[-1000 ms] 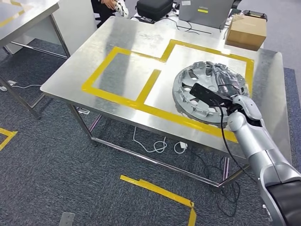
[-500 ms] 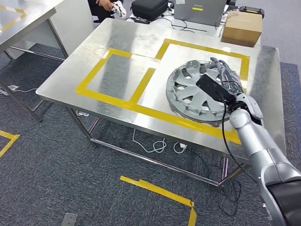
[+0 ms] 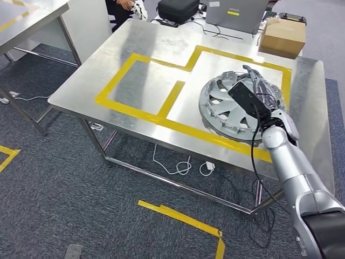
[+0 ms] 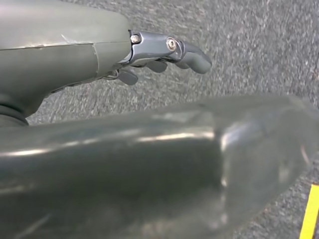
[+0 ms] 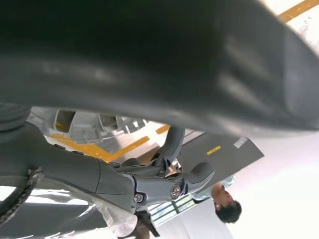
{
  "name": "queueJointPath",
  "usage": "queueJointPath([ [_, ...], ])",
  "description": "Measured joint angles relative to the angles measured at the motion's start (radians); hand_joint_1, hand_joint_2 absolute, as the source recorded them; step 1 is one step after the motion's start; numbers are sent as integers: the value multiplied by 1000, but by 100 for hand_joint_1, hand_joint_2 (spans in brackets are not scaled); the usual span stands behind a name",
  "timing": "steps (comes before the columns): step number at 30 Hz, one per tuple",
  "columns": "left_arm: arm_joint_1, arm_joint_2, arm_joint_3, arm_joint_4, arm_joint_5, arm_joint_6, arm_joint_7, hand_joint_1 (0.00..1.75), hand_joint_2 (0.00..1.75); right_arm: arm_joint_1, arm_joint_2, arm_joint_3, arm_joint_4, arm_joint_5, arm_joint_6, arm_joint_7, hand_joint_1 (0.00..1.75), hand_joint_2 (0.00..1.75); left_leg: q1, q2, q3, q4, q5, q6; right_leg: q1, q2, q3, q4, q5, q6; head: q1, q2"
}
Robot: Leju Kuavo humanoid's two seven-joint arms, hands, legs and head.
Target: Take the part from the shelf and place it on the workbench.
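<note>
The part, a silver wheel cover (image 3: 226,105), lies flat on the steel workbench (image 3: 154,48), inside the right-hand square of yellow tape (image 3: 244,56). My right hand (image 3: 260,90) hovers over the cover's far right rim with its fingers partly bent and nothing gripped. In the right wrist view the fingers (image 5: 169,179) are partly bent, with the cover's ribs (image 5: 94,124) behind them. My left hand (image 4: 165,50) hangs above the grey carpet, its fingers straight and holding nothing.
A cardboard box (image 3: 283,36), a black case (image 3: 177,9) and a grey laptop (image 3: 232,13) sit at the workbench's far edge. A person (image 3: 126,5) sits beyond it. Another steel table (image 3: 24,16) stands at left. Cables (image 3: 174,167) and yellow floor tape (image 3: 183,218) lie below.
The camera swayed a little. My right hand has lifted and tilted up from the wheel cover, which stays flat in the taped square.
</note>
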Motion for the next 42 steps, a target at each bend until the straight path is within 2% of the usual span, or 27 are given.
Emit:
queueJointPath([
  [1,0,0,1,0,0,0,0,0,0,3,0,-1,0,0,1,0,0,0,-1,0,0,0,0,2,0,0,-33,71,-28,2,0,0],
  [2,1,0,2,0,0,0,0,0,0,7,0,-1,0,0,1,0,0,0,-1,0,-1,1,0,2,0,0,-59,124,-44,3,0,0],
  [3,1,-1,3,0,0,0,0,0,0,10,0,-1,0,0,2,0,0,0,-1,0,-1,1,0,2,0,0,-69,142,-40,4,1,0],
  [4,1,-1,3,0,0,0,0,0,0,12,0,-2,0,0,2,0,0,0,-2,0,0,2,-1,2,0,0,-59,119,-18,3,1,0],
  [6,1,-1,4,0,0,0,0,0,0,11,0,-3,-1,-2,2,0,0,0,-2,-1,1,4,-2,0,0,-1,9,-21,51,-2,1,0],
  [8,0,-2,4,0,1,0,3,0,0,8,1,-7,-3,-20,6,2,0,0,-5,-1,-2,7,-3,-8,3,-1,72,-135,84,-8,0,0],
  [9,0,-2,4,0,2,-1,6,0,0,8,3,-12,-4,-41,9,7,0,0,-6,-2,-3,8,-3,-13,5,-1,83,-154,84,-11,0,0],
  [12,1,-2,5,0,5,0,23,0,0,12,25,-43,-10,-125,0,53,0,0,-6,-1,-6,12,-5,-29,4,1,85,-158,88,-25,0,0],
  [14,0,-1,5,0,5,3,34,0,0,12,47,-61,-21,-151,-47,87,0,0,-4,-1,-29,66,-43,-42,-1,0,87,-162,92,-36,-3,0],
  [17,0,-2,5,0,4,19,43,0,0,20,77,-76,-45,-161,-137,99,0,0,1,0,-113,259,-134,-55,-1,-1,87,-162,91,-42,-5,0],
  [18,0,-3,6,0,4,26,45,0,0,27,88,-81,-57,-176,-156,91,0,0,1,0,-129,297,-142,-57,-1,-1,87,-162,91,-42,-5,0],
  [19,0,-4,6,0,4,30,46,0,0,35,99,-88,-71,-198,-165,78,0,0,1,0,-128,295,-129,-57,-1,0,88,-161,91,-42,-6,0],
  [20,-1,-3,6,0,4,33,47,0,0,43,108,-95,-87,-229,-168,54,0,0,1,0,-107,250,-98,-55,-1,1,89,-161,90,-42,-6,0],
  [21,-2,-3,6,0,4,35,47,0,0,51,116,-102,-104,-262,-165,26,0,0,1,0,-73,178,-58,-51,-1,1,90,-161,90,-40,-6,0],
  [23,-4,-2,8,0,6,36,46,0,0,68,125,-113,-144,-321,-154,-34,0,0,-1,0,-11,48,-12,-42,2,1,89,-159,87,-35,-5,0],
  [24,-4,-2,9,0,9,36,46,0,0,79,127,-117,-166,-339,-149,-53,0,0,-3,0,3,17,-7,-38,4,1,88,-159,86,-31,-4,0],
  [28,-2,-2,12,0,12,37,31,0,0,126,128,-128,-243,-374,-134,-77,0,0,-3,0,7,1,-8,-17,3,0,78,-149,73,-11,-3,0],
  [30,-4,-1,13,0,11,37,22,0,0,138,128,-134,-266,-378,-131,-79,0,0,0,1,8,-4,-5,-6,2,0,38,-69,25,-4,-1,0],
  [32,-4,0,13,0,11,38,19,0,0,150,128,-140,-279,-380,-131,-80,0,0,0,1,8,-3,-5,-2,2,0,-28,71,-35,0,2,0],
  [33,-3,-1,13,0,11,37,18,0,0,158,128,-142,-283,-381,-131,-79,0,0,-1,1,8,-3,-6,-1,2,0,-53,122,-49,1,2,0],
  [34,-2,-1,13,0,11,37,18,0,0,166,128,-143,-288,-382,-131,-79,0,0,-1,1,8,-3,-6,-1,2,0,-63,138,-43,2,3,0],
  [35,-2,-1,13,0,10,37,17,0,0,171,128,-143,-291,-382,-131,-79,0,0,-1,1,9,-2,-6,-2,2,0,-52,110,-19,1,3,0],
  [37,-2,-2,13,0,10,37,16,0,0,173,128,-144,-300,-383,-131,-79,0,0,-1,0,11,0,-9,-5,2,-1,16,-30,49,-2,3,0],
  [38,-3,-2,13,0,10,37,16,0,0,173,128,-145,-305,-383,-131,-79,0,0,-2,0,11,3,-11,-9,3,-2,51,-95,71,-5,2,0],
  [39,-3,-2,13,0,10,37,15,0,0,173,128,-145,-308,-383,-131,-79,0,0,-4,0,10,5,-12,-14,5,-1,74,-137,81,-8,2,0],
  [40,-3,-2,14,0,10,37,15,0,0,173,128,-145,-310,-383,-131,-79,0,0,-5,0,9,7,-12,-18,6,0,84,-153,80,-11,2,0],
  [42,-2,-2,14,0,10,37,14,0,0,176,128,-146,-313,-384,-131,-79,0,0,-6,0,7,8,-13,-27,7,1,86,-154,81,-22,1,0],
])
